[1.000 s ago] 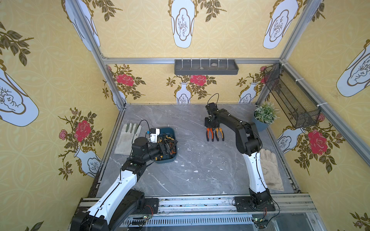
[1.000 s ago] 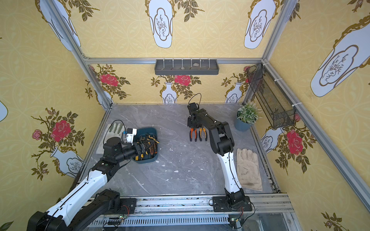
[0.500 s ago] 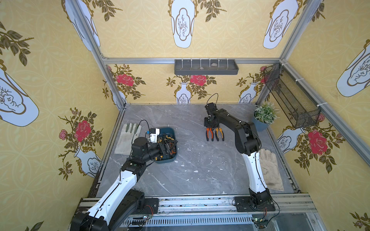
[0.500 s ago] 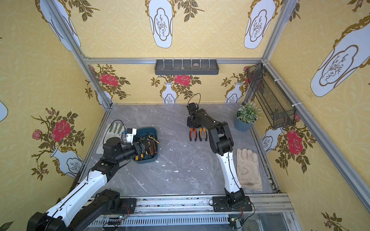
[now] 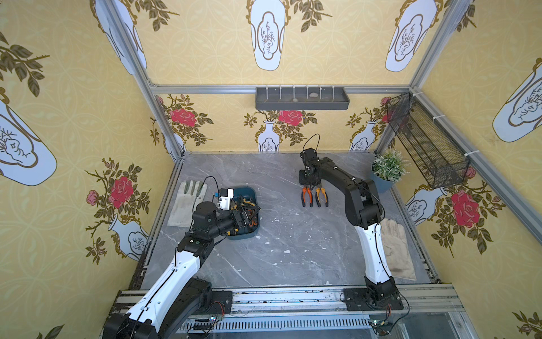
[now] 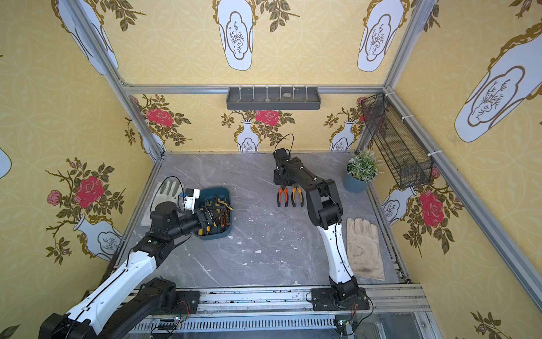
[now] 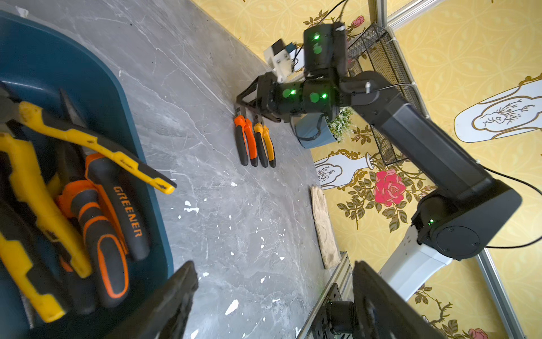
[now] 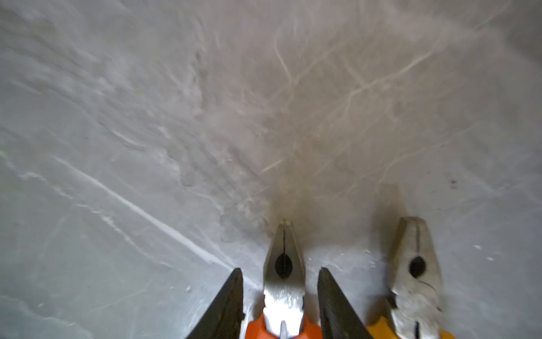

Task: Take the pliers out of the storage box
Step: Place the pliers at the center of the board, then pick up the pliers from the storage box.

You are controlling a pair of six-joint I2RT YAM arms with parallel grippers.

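Right gripper [image 8: 280, 270]: fingers narrowly parted, straddling the head of the orange pliers [image 8: 283, 293], gaps either side. Yellow pliers [image 8: 416, 264] just outside one finger. Left gripper [image 7: 274, 264]: fingers wide, empty. Storage box [image 7: 88, 76] with heaped pliers [image 7: 96, 234] just beside one finger.

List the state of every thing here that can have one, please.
left gripper, jaws open, empty, above the storage box
right gripper, jaws open, astride the head of the orange pliers, a gap on each side
storage box, upright, holding a heap of pliers
orange pliers, shut, flat on the table
yellow pliers, shut, flat beside the orange ones
plant pot, upright
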